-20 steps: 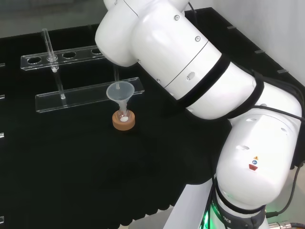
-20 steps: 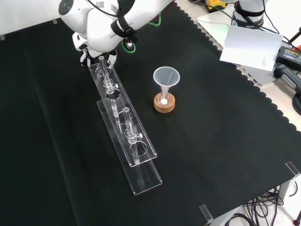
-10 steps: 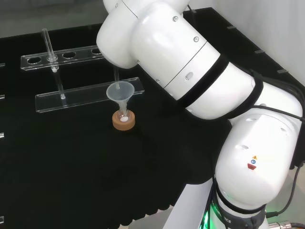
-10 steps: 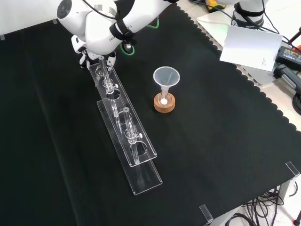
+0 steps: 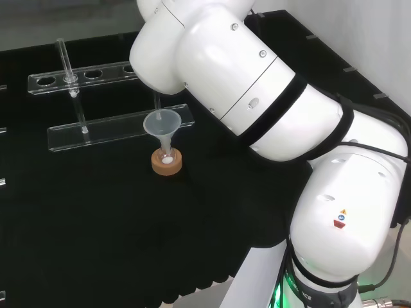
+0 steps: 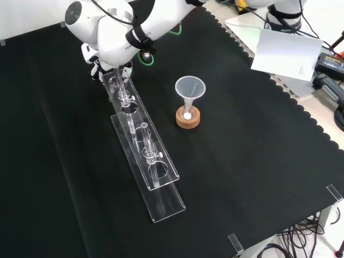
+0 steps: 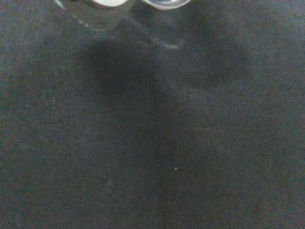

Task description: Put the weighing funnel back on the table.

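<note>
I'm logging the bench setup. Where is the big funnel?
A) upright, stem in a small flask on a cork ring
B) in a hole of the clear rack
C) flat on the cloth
A: the front view shows the funnel mouth up, its stem in the flask on the cork ring, beside the rack.

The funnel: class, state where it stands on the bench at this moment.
In the front view, the funnel stands mouth up near the middle of the cloth, its stem in a small flask on a cork ring, right of the clear rack.
</note>
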Controlling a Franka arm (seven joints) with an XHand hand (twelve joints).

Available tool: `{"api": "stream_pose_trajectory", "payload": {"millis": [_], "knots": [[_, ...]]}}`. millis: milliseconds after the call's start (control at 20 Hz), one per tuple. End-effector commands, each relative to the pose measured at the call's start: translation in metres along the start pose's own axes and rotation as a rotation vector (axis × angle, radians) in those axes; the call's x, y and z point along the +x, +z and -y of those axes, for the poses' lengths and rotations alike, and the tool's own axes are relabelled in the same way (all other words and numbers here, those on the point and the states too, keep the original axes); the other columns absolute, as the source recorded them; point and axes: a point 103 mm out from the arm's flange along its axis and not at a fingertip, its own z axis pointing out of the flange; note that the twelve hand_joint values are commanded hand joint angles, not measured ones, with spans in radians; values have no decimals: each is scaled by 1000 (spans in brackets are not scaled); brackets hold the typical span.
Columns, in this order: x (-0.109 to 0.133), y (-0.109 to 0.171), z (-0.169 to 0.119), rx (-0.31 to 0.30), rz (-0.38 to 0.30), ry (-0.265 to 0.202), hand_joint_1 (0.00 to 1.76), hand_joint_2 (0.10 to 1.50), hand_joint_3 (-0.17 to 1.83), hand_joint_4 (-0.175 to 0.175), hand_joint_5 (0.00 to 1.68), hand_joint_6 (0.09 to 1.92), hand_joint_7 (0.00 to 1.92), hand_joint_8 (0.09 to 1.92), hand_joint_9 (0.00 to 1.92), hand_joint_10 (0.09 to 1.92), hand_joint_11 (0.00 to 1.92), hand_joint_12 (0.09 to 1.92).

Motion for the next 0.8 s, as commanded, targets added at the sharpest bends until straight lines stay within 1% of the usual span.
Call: {"api": "stream_pose_trajectory", "payload": {"millis": [50, 150, 200, 300, 350, 450, 550, 650, 800], "knots": [[5, 1, -1, 2, -1, -2, 1109, 1068, -175, 175, 1275, 529, 389, 709, 834, 380, 799, 1026], [7, 2, -2, 13, -4, -4, 1102, 1074, -170, 175, 1245, 579, 375, 719, 824, 389, 796, 1031], [8, 3, -2, 18, -6, -5, 1092, 1076, -145, 175, 1208, 638, 362, 726, 814, 397, 788, 1037], [8, 4, -1, 32, -29, -12, 1059, 1037, -162, 85, 1020, 671, 320, 728, 777, 416, 750, 1058], [9, 5, -1, 37, -28, -17, 1046, 1023, -169, 54, 934, 685, 297, 728, 754, 430, 721, 1076], [10, 5, 1, 45, -20, -21, 1027, 1003, -174, 17, 787, 711, 255, 725, 700, 465, 663, 1115], [9, 4, 1, 57, -20, -17, 1011, 987, -175, 0, 667, 711, 218, 719, 651, 495, 610, 1146], [8, 2, 1, 85, -33, -7, 998, 976, -175, -9, 557, 680, 176, 708, 600, 522, 558, 1180], [6, 1, 3, 85, -45, 1, 982, 965, -175, -21, 412, 571, 118, 695, 522, 573, 483, 1226]]}}
